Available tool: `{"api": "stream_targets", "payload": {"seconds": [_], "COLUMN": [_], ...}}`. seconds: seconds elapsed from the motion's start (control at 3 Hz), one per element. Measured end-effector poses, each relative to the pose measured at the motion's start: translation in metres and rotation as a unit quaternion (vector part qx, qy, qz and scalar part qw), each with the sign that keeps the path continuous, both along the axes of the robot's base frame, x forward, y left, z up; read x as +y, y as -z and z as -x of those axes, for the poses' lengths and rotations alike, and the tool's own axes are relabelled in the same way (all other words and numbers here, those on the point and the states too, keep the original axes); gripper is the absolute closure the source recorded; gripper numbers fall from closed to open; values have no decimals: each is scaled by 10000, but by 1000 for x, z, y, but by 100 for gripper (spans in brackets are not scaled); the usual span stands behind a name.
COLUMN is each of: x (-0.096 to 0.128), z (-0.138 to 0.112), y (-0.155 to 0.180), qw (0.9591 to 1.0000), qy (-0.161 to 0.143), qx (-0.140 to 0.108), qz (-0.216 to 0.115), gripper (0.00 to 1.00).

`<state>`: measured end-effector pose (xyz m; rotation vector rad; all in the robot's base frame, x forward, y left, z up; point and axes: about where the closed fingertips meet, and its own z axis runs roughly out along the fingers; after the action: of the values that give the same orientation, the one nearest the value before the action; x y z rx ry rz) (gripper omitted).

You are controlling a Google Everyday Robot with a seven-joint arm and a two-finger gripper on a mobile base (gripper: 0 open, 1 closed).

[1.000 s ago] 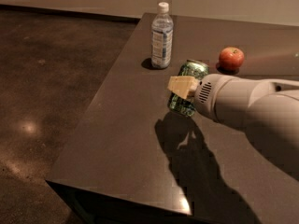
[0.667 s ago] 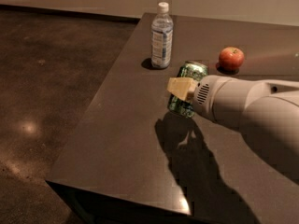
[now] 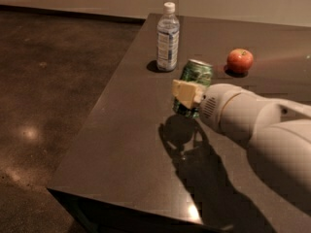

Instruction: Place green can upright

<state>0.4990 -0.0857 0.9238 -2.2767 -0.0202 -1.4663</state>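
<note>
The green can [image 3: 195,79], green with a pale print and a silver top, is held slightly tilted above the dark table [image 3: 131,144]. My gripper [image 3: 187,95] comes in from the right on a white arm and is shut on the can; one cream finger pad [image 3: 183,93] shows across its front. The can's lower end shows below the pad, and its shadow falls on the table below.
A clear plastic water bottle [image 3: 168,38] with a white cap stands upright behind the can to the left. A red apple [image 3: 240,60] lies behind to the right. The table's left edge drops to a dark floor [image 3: 43,106].
</note>
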Motion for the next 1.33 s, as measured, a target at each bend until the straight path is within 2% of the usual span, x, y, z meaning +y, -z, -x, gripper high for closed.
{"api": "stream_targets", "payload": {"seconds": [0.33,0.67,1.0,1.33], "x": [10,6,-5,-13], "z": [-2,3,7,9], "y": [-2,5,21,30], "qw": [9972,9892,9793,9727], "qy": [-366,-708,-933,-1022], "qx": [-637,-1212,-1635,-1878], "qz": [167,432,747,901], "gripper": [100,100,100,100]}}
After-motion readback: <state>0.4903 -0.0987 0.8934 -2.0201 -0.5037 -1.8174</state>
